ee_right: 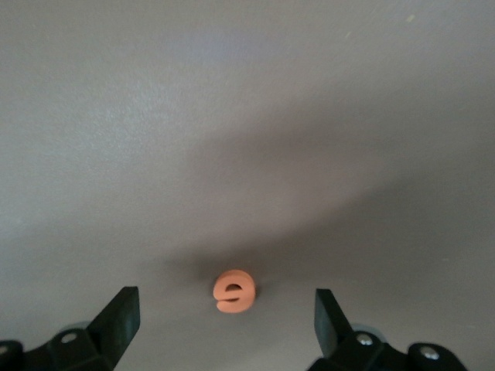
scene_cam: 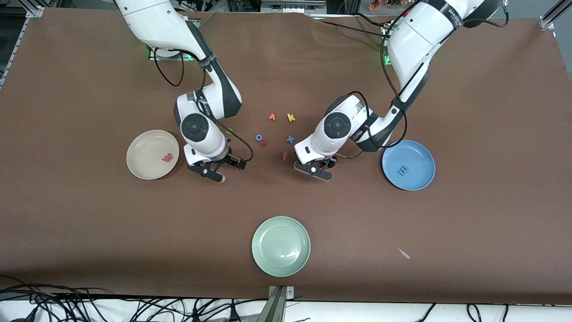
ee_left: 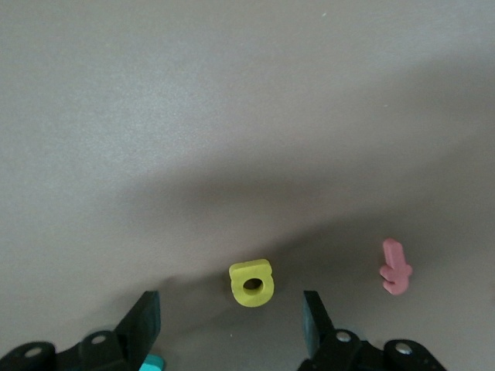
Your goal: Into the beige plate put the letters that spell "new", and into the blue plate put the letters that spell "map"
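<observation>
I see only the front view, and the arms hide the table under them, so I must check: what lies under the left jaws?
Observer: The yellow a, lying on the table between the open left jaws, touching neither.
Operator: And under the right jaws?
Observer: The orange e, centred between the open right jaws, untouched.
Operator: Anything else near the a?
Observer: A teal piece shows just beside one jaw; its shape is cut off.
</observation>
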`<action>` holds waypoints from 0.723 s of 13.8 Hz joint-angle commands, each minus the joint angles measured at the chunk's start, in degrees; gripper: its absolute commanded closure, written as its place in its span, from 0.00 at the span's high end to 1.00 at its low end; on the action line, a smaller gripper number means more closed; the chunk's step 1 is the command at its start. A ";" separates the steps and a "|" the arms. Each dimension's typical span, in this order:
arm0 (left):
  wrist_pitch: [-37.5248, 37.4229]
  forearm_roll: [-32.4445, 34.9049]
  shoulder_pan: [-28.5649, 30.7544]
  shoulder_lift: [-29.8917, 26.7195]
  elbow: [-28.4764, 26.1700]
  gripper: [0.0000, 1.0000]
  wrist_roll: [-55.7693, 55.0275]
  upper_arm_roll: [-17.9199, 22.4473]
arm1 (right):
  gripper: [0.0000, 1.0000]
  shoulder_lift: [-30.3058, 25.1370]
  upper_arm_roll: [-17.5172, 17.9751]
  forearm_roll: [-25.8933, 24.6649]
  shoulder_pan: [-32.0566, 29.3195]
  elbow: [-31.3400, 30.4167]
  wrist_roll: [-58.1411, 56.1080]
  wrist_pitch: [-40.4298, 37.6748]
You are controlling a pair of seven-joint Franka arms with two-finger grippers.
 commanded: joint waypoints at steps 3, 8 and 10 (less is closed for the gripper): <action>1.10 3.77 -3.37 1.86 1.78 0.78 -7.33 1.59 | 0.97 1.05 -0.40 1.07 0.81 -1.04 0.83 2.13; 1.90 7.11 -3.29 2.74 1.96 0.34 -7.52 2.04 | 0.74 1.40 1.18 1.68 0.72 -2.01 0.74 4.33; 2.08 6.85 -3.11 2.74 1.96 0.21 -7.61 2.04 | 0.65 1.40 1.18 1.68 0.72 -2.01 0.22 4.07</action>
